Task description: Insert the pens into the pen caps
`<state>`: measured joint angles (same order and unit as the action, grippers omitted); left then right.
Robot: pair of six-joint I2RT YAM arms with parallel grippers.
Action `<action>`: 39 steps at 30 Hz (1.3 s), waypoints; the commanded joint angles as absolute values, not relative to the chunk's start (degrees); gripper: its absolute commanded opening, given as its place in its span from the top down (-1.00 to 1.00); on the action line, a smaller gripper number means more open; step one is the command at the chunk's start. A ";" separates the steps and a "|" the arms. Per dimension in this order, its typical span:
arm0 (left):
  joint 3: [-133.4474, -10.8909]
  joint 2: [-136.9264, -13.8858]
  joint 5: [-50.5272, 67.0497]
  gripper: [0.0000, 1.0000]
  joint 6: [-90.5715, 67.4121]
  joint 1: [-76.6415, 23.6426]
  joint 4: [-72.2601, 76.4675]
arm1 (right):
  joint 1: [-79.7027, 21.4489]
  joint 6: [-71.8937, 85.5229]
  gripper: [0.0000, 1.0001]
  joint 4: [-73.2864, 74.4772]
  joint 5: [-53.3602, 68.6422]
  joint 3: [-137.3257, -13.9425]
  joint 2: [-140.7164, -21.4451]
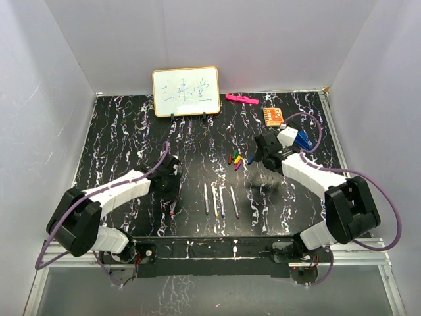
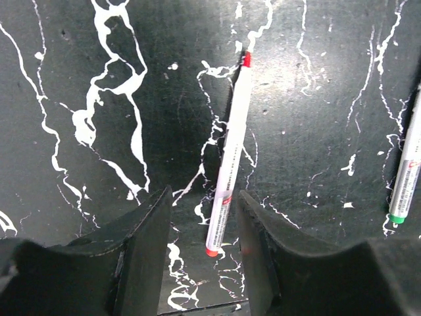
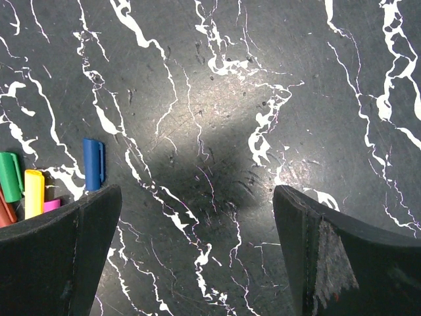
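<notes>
Nearest me, the left gripper (image 2: pixel 204 197) hangs partly open astride the red-tipped pen (image 2: pixel 227 164), seemingly lined up to grasp it. Farther back, the right gripper (image 3: pixel 197 197), wide and empty, hovers beside the pen caps (image 1: pixel 235 158).

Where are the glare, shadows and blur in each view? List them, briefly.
Top external: even light, sharp; a hazy grey patch sits on the table beside the right arm. Left wrist: mild glare right of the red pen; the left fingers are dark and slightly blurred. Right wrist: a bright glare patch above a dark shadow mid-frame; the right fingers are dark.
</notes>
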<state>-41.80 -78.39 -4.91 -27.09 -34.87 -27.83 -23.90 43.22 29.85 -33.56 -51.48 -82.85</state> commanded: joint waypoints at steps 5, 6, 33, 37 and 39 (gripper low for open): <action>-45.05 -80.26 -3.56 0.10 -26.69 -36.20 -28.66 | -24.24 41.95 -0.96 26.92 -33.30 -48.96 -78.85; -45.25 -80.74 -3.52 0.10 -26.52 -36.34 -29.09 | -24.29 41.83 -0.96 26.70 -33.03 -48.77 -78.43; -52.46 -91.72 -1.85 0.05 -23.68 -36.59 -38.78 | -24.37 38.99 -0.96 23.12 -29.33 -45.87 -72.01; -52.42 -93.87 -1.58 0.14 -23.34 -36.70 -38.49 | -24.51 38.72 -0.96 23.16 -28.91 -45.92 -71.63; -52.63 -94.67 -1.42 0.14 -23.14 -36.70 -38.38 | -24.52 38.67 -0.96 23.12 -28.92 -45.97 -71.19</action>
